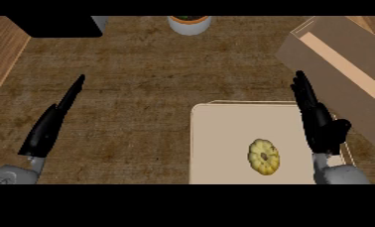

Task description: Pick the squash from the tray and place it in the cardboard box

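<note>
A yellow ribbed squash (pixel 264 156) lies on the beige tray (pixel 219 132) at the lower right of the counter. The cardboard box (pixel 330 57) stands at the upper right, tilted in the view. My right hand (pixel 319 122) is over the tray's right edge, fingers straight and pointing away from me, a little to the right of the squash and apart from it. Far from the tray, my left hand (pixel 50 124) rests at the lower left with straight fingers. Neither hand holds anything.
A white pot with a plant (pixel 190 24) stands at the back middle. A black object (pixel 58 25) fills the back left corner. A wooden strip (pixel 11 47) borders the brown counter on the left.
</note>
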Available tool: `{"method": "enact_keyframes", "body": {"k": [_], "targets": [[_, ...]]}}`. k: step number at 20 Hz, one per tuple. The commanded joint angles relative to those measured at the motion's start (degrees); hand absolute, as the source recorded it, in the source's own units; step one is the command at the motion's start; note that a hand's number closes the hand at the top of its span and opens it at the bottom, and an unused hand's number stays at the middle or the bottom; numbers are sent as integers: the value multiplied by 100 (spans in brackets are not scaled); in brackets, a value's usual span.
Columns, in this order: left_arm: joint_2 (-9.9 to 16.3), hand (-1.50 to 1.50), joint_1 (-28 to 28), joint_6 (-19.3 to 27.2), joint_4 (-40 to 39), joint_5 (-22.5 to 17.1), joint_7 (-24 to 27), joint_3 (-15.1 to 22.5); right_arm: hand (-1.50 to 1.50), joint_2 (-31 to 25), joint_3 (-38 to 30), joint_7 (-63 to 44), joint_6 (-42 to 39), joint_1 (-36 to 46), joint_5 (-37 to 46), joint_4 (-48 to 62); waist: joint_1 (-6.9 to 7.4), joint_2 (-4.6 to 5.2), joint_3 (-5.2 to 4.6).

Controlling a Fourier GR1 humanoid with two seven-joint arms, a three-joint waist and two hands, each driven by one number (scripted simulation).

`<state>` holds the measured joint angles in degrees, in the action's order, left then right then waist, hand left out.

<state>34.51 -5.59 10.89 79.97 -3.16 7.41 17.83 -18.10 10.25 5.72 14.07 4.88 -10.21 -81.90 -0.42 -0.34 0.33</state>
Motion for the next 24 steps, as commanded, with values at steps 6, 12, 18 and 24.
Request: {"method": "enact_keyframes", "body": {"k": [6,12,18,24], "targets": [[-126,0,-688,-295,524,-321,116,-239,-150,-1797,79,-497,-629,1303,1006,-2419,-260,-184,-96],[-174,0,-429,-615,812,-648,43,-292,-150,-3279,-77,-685,-1110,157,1948,-3373,-163,-40,-37],[-443,0,-428,-538,868,-532,-5,-166,-150,-4053,237,-602,-1597,-292,3001,-4339,-131,-21,-38],[-432,0,-595,-674,972,-462,-72,-162,-150,-4635,993,-2228,-2752,-126,3737,-5005,34,-12,-52]]}}
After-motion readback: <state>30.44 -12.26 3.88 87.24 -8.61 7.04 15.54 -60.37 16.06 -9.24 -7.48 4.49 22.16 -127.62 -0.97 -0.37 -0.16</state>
